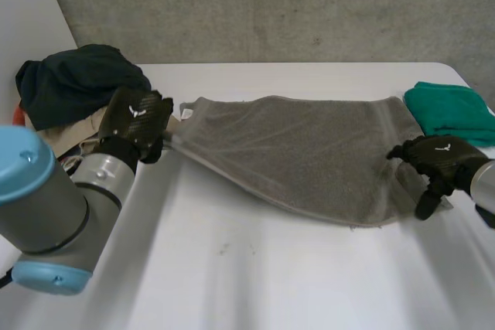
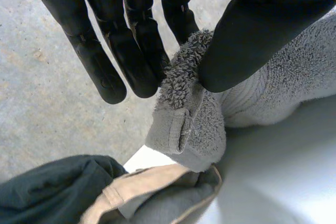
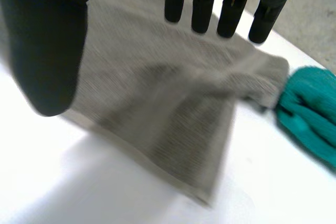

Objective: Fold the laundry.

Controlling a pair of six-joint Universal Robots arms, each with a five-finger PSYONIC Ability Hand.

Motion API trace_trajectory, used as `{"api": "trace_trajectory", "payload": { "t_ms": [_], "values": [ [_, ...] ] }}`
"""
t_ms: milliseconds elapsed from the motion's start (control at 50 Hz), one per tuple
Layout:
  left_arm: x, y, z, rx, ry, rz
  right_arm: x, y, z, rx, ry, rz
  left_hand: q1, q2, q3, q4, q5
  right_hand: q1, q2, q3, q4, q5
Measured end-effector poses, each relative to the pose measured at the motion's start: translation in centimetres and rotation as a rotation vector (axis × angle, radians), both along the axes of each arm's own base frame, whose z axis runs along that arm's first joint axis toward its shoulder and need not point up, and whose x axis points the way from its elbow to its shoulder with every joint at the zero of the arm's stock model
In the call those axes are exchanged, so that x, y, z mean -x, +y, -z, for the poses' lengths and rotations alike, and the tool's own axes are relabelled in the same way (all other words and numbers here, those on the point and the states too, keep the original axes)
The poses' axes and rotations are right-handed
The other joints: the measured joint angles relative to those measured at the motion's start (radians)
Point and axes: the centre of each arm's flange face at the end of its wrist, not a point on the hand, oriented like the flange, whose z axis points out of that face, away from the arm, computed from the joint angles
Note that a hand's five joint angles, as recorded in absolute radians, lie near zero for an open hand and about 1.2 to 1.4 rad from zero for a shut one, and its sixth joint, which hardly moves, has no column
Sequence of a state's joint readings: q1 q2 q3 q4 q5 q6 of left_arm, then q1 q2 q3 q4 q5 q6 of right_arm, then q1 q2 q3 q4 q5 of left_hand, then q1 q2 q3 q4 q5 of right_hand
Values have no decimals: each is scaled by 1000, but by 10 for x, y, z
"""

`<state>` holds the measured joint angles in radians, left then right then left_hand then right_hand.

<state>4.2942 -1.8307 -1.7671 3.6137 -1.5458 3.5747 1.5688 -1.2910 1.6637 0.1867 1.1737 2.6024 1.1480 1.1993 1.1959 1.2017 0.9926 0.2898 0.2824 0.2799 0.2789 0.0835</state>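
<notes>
the towel [image 1: 309, 152] lies across mid-table [image 1: 232, 268]. my left hand [image 1: 138, 117] pinches its left corner with thumb against fingers; my right hand [image 1: 437, 156] hangs spread over the right edge, gripping nothing. first fold, i judge: right must pinch next. beyond: green cloth [image 1: 448, 110], dark pile [image 1: 77, 83].

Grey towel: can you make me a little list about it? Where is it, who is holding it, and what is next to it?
Thing: grey towel
Where: spread across the white table
Left hand: pinches one corner of the towel between thumb and fingers
Right hand: open, at the towel's other end
Next to it: green cloth near the right hand; pile of dark clothes near the left hand
</notes>
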Motion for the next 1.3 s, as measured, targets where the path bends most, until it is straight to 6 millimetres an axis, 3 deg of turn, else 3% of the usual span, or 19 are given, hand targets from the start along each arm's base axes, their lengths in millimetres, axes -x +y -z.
{"api": "trace_trajectory", "payload": {
  "t_ms": [140,260,340,460,540,600,700,780,860,920,1000,1080,1160,1220,1300],
  "values": [
    [13,-7,-37,22,27,29,-46,46,-21,39,-313,-14,0,0,0,0,0,-46,-63,-65,-66,-39],
    [27,-7,-71,68,59,64,-105,75,-29,16,-557,-72,0,0,0,0,0,-46,-63,-65,-66,-39],
    [33,-7,-86,91,95,78,-148,90,-13,-10,-582,-95,0,0,0,0,0,-46,-63,-65,-66,-39],
    [35,-7,-94,92,141,86,-175,87,22,-18,-515,-30,0,0,0,0,0,-72,-63,-65,-66,-39],
    [34,-6,-96,93,156,85,-171,75,35,3,-475,50,0,0,0,0,0,-69,-59,-57,-57,-30],
    [32,-5,-100,100,164,81,-151,52,39,35,-444,157,0,0,0,0,0,-33,-19,-11,-14,15],
    [25,-6,-109,125,173,65,-82,-3,40,82,-349,339,0,0,0,0,0,134,135,139,140,168],
    [17,-9,-116,142,178,42,-26,-32,46,87,-239,386,0,0,0,0,0,270,275,274,276,300],
    [10,-12,-118,147,177,24,7,-44,52,84,-160,381,0,0,0,0,0,460,466,465,464,485],
    [7,-13,-117,142,174,14,22,-49,55,86,-125,372,0,0,0,0,0,601,610,610,610,628],
    [5,-13,-114,128,168,10,26,-50,53,93,-113,363,0,0,0,0,0,603,618,620,620,641],
    [5,-12,-111,113,162,10,20,-46,51,84,-114,347,0,0,0,0,0,273,275,290,291,300],
    [6,-10,-110,106,160,14,9,-35,47,69,-121,316,0,0,0,0,0,100,102,102,105,109],
    [8,-8,-111,108,161,20,-10,-13,38,53,-147,262,0,0,0,0,0,7,-48,-53,-45,-32],
    [9,-6,-116,121,168,28,-34,15,30,28,-227,211,0,0,0,0,0,7,-66,-68,-66,-40]
  ]
}}
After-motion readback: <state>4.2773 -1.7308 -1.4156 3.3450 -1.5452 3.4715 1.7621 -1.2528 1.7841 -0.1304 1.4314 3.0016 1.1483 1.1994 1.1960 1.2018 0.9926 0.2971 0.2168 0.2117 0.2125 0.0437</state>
